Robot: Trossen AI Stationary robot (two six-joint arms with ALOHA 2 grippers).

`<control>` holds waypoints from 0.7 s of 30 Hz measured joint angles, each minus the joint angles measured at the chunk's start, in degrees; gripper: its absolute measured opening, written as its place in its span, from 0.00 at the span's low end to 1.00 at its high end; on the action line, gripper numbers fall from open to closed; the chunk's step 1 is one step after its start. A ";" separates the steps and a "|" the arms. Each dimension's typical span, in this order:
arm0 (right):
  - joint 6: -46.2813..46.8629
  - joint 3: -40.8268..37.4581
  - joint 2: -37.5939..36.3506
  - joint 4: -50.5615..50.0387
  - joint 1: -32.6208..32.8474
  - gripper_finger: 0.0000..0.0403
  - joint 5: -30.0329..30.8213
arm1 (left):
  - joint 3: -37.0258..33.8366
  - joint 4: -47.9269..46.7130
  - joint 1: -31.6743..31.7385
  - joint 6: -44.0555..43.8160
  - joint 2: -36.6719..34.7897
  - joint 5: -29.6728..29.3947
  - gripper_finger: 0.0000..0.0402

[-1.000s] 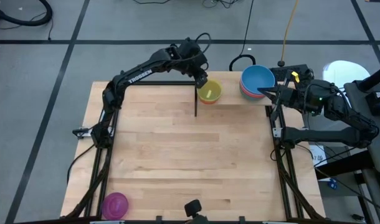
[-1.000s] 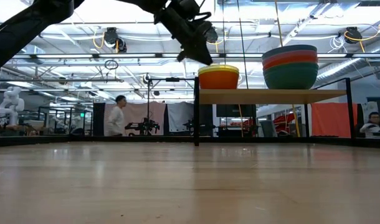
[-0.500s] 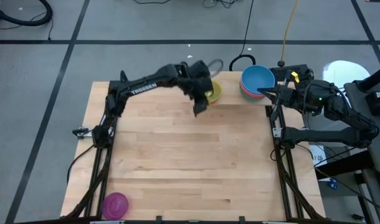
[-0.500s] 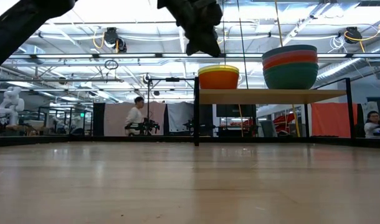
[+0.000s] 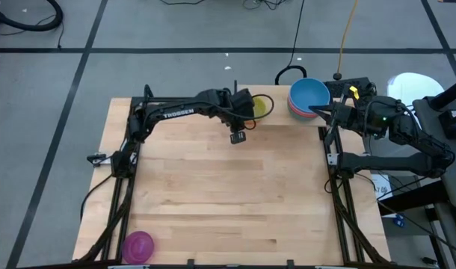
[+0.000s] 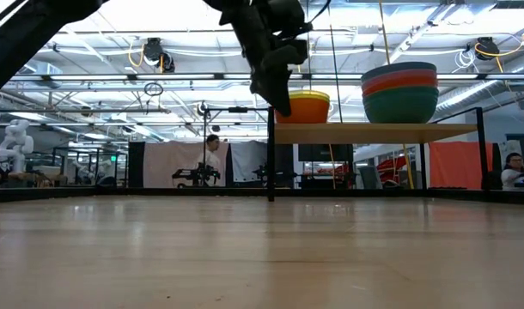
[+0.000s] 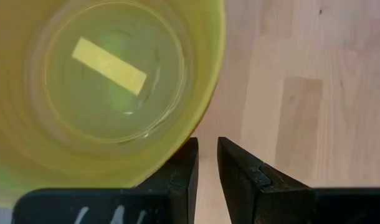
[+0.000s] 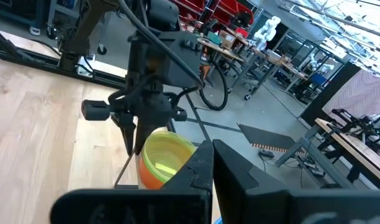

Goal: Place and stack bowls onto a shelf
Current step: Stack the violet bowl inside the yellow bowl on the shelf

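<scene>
The shelf point(image 6: 374, 131) point(image 5: 280, 119) stands raised at the table's far edge. On it a yellow bowl point(image 6: 301, 94) point(image 7: 109, 81) sits nested in an orange bowl point(image 6: 303, 112). To the right is a stack with a blue bowl point(image 5: 309, 94) on top, a red one and a teal one point(image 6: 399, 105) below. My left gripper point(image 5: 238, 136) point(image 7: 205, 158) hangs just in front of the yellow bowl, pointing down, its fingers a little open and empty. My right gripper point(image 5: 319, 112) point(image 8: 212, 158) waits shut beside the blue-topped stack.
A pink-purple bowl point(image 5: 137, 245) lies at the table's near left corner. The shelf's black post point(image 6: 271, 154) stands under its left end. Bare wooden tabletop point(image 5: 228, 187) spreads between shelf and near edge. A person walks in the room far behind.
My left gripper has gone toward the table's near edge and sunk a little to beside the yellow bowl's rim, turning at the wrist. The yellow bowl stays nested in the orange bowl on the shelf.
</scene>
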 joint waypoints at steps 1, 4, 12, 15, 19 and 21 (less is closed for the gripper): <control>0.00 0.00 0.00 0.00 0.00 0.00 0.00 | -0.28 0.62 0.14 0.06 0.00 0.04 0.17; 0.00 0.00 0.00 0.02 0.00 0.00 -0.01 | -0.31 2.29 0.52 0.29 0.00 0.00 0.17; 0.13 0.02 0.00 0.06 0.02 0.00 -0.02 | -0.31 8.10 1.97 1.96 0.00 -0.32 0.17; 1.31 0.00 0.00 0.04 0.00 0.00 -0.04 | -0.31 7.18 2.03 1.08 0.00 -0.34 0.17; 1.44 0.02 0.00 -0.31 0.01 0.00 -0.20 | -0.20 2.46 1.31 0.82 -0.78 -0.10 0.17; 1.44 0.02 0.02 -0.84 0.02 0.00 -0.22 | -0.05 -0.67 0.48 0.74 -1.77 0.05 0.17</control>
